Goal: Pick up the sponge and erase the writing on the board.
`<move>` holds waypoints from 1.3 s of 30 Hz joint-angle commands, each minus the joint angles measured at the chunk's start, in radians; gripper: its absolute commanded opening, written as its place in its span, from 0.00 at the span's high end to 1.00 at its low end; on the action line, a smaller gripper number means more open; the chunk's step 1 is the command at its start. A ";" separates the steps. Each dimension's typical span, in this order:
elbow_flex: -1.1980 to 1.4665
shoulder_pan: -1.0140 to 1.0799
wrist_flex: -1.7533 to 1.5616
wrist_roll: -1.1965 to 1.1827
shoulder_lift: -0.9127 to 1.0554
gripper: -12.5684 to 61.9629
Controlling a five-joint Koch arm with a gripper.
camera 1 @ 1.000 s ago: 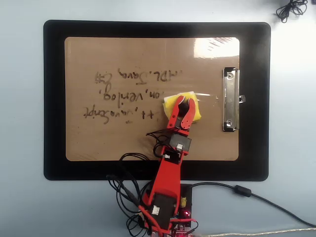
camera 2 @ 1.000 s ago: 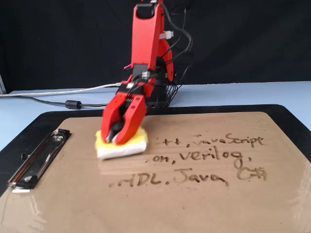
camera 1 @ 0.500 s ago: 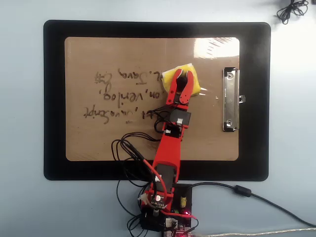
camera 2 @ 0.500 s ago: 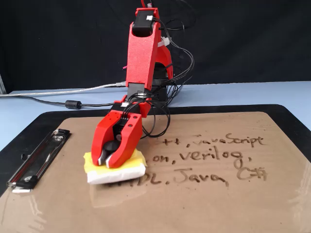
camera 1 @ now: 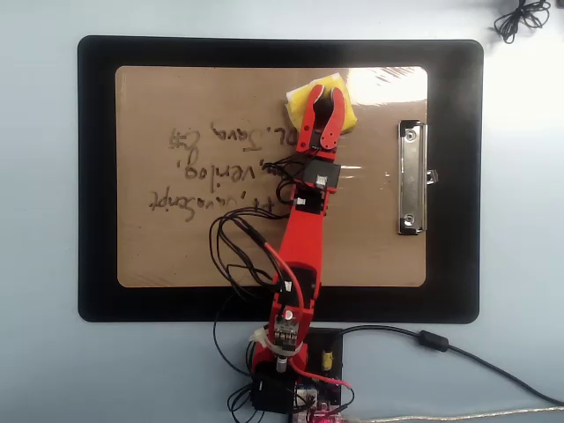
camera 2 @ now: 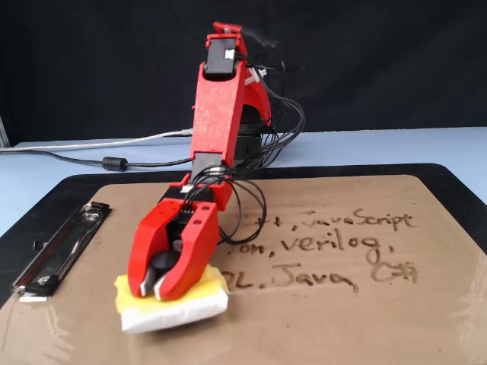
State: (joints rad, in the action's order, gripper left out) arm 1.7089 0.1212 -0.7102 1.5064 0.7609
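The yellow sponge (camera 1: 297, 95) with its white base (camera 2: 186, 313) lies flat on the glossy brown board (camera 1: 176, 251), close to the board's top edge in the overhead view. My red gripper (camera 1: 327, 91) is stretched out over it, jaws shut on the black knob (camera 2: 161, 267) at the sponge's centre. In the fixed view the gripper (camera 2: 152, 292) presses the sponge onto the board's (camera 2: 342, 327) near left part. The dark writing (camera 1: 220, 167) sits left of the arm overhead and right of the sponge (camera 2: 335, 247) in the fixed view; its lines begin cut off near the sponge.
A silver clip (camera 1: 411, 176) holds the board's right side overhead, left (camera 2: 61, 251) in the fixed view. A black mat (camera 1: 97, 176) lies under the board. Cables (camera 1: 441, 344) run from the arm's base, and a coiled wire (camera 1: 520, 16) lies at top right.
The arm has stretched out, dragging the sponge away from its base across the starts of the text lines towards the board's far edge. The start of the Java line has been wiped shorter.
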 commanded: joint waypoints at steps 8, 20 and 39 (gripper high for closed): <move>0.109 -0.060 0.087 0.098 0.084 0.94; 0.359 -0.176 0.109 0.183 0.295 0.94; 0.123 -0.258 0.069 0.186 0.080 0.94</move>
State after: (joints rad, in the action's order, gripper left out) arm 1.9175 -0.1212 -0.6151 1.6444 0.9633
